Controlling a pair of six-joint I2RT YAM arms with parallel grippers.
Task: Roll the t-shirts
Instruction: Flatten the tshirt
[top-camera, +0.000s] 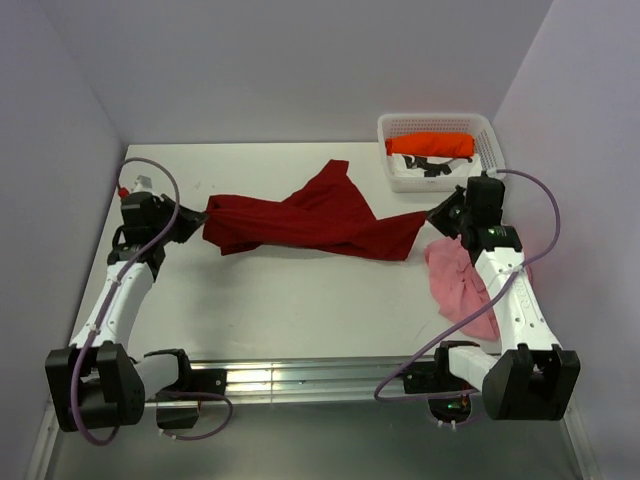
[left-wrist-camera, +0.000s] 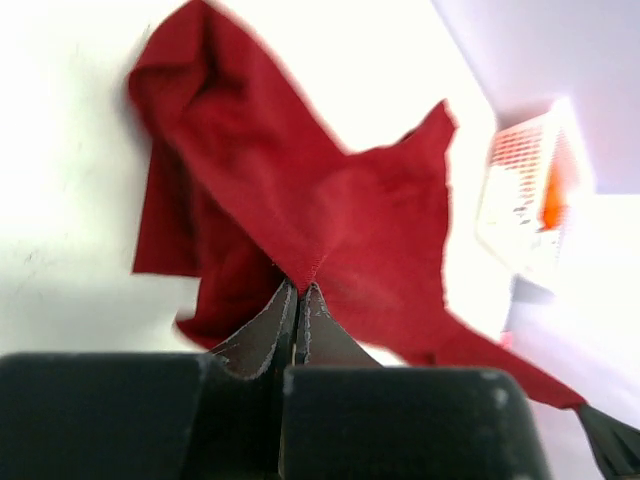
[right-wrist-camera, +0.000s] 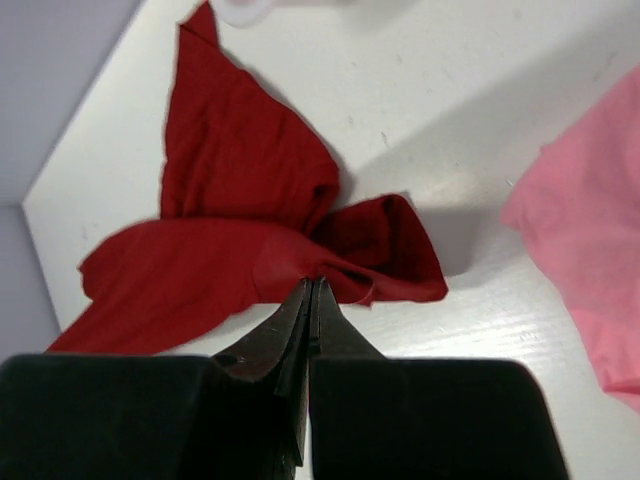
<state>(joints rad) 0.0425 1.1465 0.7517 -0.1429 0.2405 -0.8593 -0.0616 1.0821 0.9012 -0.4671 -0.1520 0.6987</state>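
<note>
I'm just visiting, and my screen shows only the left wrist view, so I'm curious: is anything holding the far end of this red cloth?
Observer: Yes. The right gripper is shut on the opposite end of the dark red t-shirt.
Operator: Is that the only shirt out there?
Observer: No. A pale pink t-shirt lies crumpled beside the right arm.
Operator: And the orange blur in the basket?
Observer: That's a bright orange t-shirt. It looks rolled up and lies in the white basket.
</note>
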